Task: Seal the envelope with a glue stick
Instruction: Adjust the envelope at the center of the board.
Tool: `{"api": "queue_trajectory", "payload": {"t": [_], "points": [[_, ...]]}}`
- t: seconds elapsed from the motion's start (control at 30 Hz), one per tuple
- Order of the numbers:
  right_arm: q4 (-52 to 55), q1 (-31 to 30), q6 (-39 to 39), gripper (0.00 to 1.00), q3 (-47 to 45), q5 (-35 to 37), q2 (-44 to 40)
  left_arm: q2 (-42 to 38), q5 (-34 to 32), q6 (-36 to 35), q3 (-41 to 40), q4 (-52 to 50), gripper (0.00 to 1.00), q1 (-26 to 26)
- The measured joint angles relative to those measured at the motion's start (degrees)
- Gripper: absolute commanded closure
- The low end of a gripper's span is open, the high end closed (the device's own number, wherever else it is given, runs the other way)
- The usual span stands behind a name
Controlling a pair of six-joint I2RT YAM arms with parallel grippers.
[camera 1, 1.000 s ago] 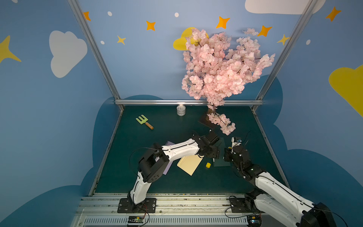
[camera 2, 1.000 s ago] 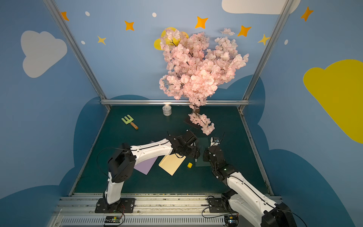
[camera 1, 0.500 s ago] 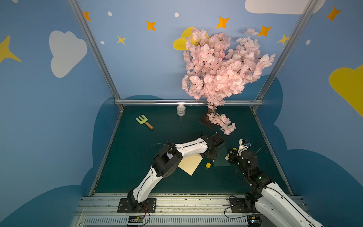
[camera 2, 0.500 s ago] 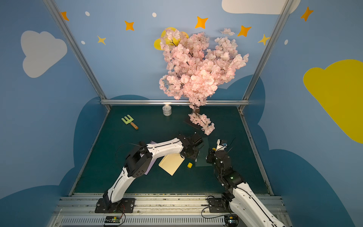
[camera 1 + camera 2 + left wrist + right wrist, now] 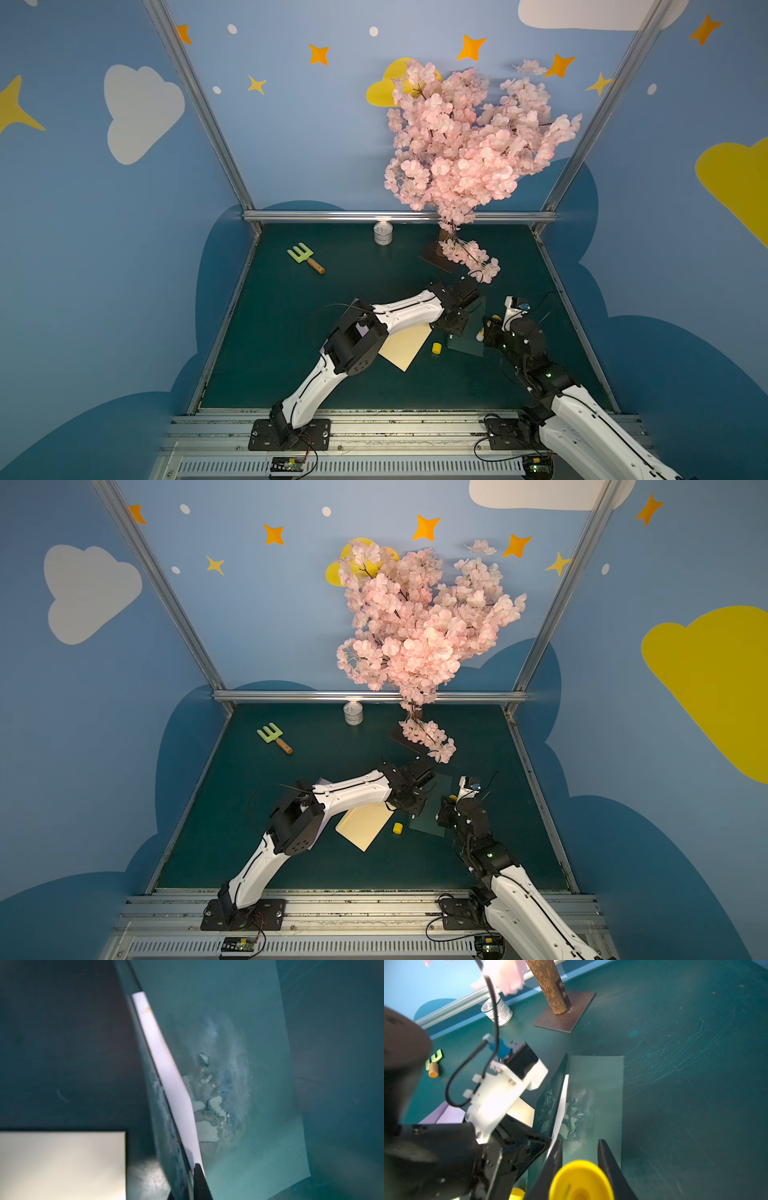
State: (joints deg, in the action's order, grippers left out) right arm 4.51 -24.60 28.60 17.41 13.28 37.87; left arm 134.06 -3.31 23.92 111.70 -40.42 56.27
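Far left of the mat, a green toy rake (image 5: pixel 305 257) lies loose, and a small tin (image 5: pixel 382 233) stands at the back rail. A lilac sheet (image 5: pixel 446 1114) is mostly hidden under the left arm. A cream envelope (image 5: pixel 405 349) lies flat beside it.

The left gripper (image 5: pixel 184 1190) is closed, pinching the raised flap of the green envelope (image 5: pixel 467 347). A white sheet (image 5: pixel 166 1068) shows inside, and whitish smears mark the inner face.

The yellow cap (image 5: pixel 436 348) sits on the mat between the two envelopes.

The right gripper (image 5: pixel 580 1142) is clamped on the glue stick (image 5: pixel 580 1180), holding it over the green envelope's right edge with the whitish tip down. Whether the tip touches cannot be told.
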Motion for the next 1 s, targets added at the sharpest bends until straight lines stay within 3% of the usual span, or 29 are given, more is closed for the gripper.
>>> {"api": "queue_trajectory", "payload": {"t": [0.43,0.8,1.0], "points": [[3.4,0.0,3.7,1.00,-3.1,12.0,-2.7,3.8,10.9,-18.0,5.2,-2.2,0.95,0.0],[-3.5,0.1,4.5,1.00,-5.7,13.2,4.6,4.7,11.2,-20.7,5.5,-2.3,0.96,0.0],[-10.2,0.1,3.9,1.00,-5.7,12.7,8.0,2.6,11.7,-20.0,0.3,2.8,0.94,-0.5]]}}
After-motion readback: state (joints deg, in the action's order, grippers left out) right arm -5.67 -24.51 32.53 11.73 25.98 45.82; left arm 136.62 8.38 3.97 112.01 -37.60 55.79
